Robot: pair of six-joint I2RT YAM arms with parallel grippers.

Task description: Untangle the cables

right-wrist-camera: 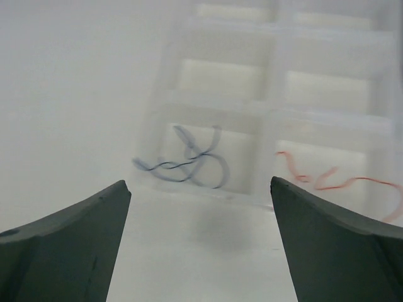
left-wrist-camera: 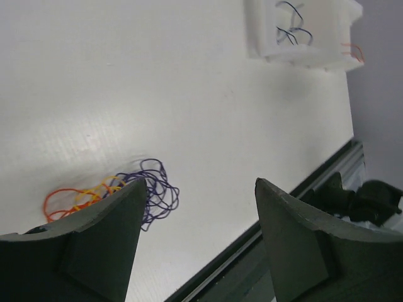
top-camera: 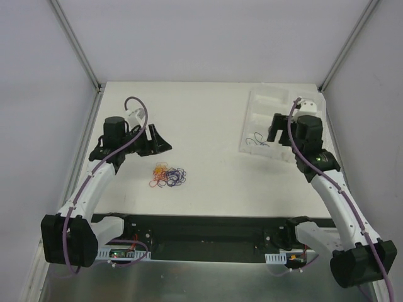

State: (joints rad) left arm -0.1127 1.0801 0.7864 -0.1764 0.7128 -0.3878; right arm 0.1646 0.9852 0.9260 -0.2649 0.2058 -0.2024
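Observation:
A small knot of cables (top-camera: 168,177) in orange, red and purple-blue lies on the white table in front of the left arm. My left gripper (top-camera: 162,141) hovers just behind it, open and empty. In the left wrist view the knot (left-wrist-camera: 135,190) sits partly behind the left fingertip of that gripper (left-wrist-camera: 201,182). My right gripper (top-camera: 279,133) hangs open over the near edge of the white tray (top-camera: 264,94). Below that gripper (right-wrist-camera: 200,181), dark blue-black strands (right-wrist-camera: 192,161) lie in one compartment and a red strand (right-wrist-camera: 334,180) in the one beside it.
The tray (right-wrist-camera: 269,112) has several compartments and sits at the back right of the table. Grey walls enclose the table on three sides. The black base rail (top-camera: 201,229) runs along the near edge.

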